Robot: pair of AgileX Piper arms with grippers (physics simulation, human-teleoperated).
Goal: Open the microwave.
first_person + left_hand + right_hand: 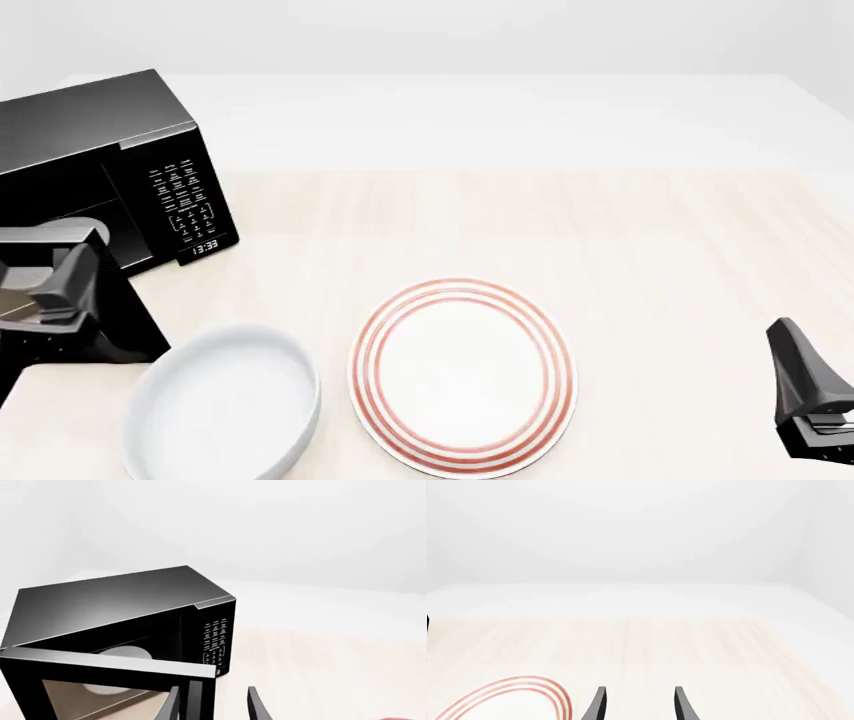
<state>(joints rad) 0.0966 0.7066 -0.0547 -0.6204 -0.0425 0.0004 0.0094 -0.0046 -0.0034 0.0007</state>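
Microwave (94,150) beside bowl (220,405), plate (463,375)

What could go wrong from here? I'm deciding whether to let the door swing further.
1. The microwave door is already swung well out toward the white bowl; more swing might knock it.
2. The left claw looks open near the door's edge, fingers apart with nothing clearly clamped, so it could slip off while pulling.
3. The striped plate lies beside the bowl and might get nudged too.
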